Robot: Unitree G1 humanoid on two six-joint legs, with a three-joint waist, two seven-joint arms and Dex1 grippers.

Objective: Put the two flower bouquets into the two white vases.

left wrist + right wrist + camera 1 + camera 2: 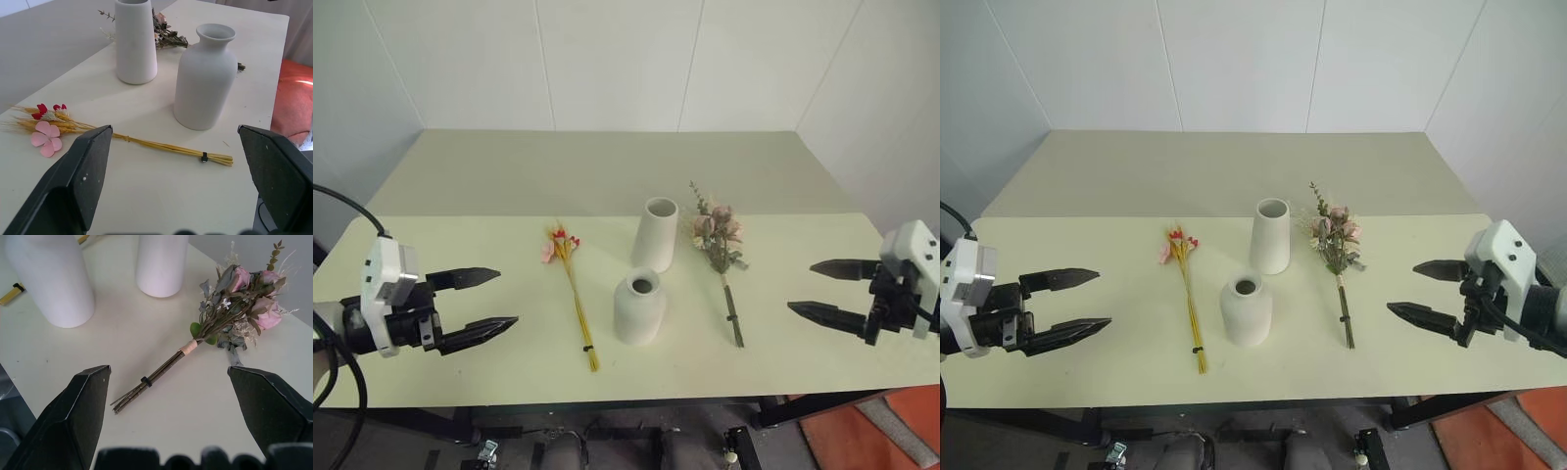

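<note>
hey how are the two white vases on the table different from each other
The tall vase is a plain tapered cylinder with a wide open mouth; the short vase is rounder, with a shoulder and a narrowed neck. The tall vase stands farther back, near the pink rose bouquet; the short vase stands nearer the table's front edge. Both are matte white, upright and empty.

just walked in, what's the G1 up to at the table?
Nothing is held yet. Both bouquets lie flat on the table: the slim yellow bouquet left of the two white vases, the pink rose bouquet to their right. The left gripper and right gripper hover open at the sides, each facing its nearer bouquet.
</note>
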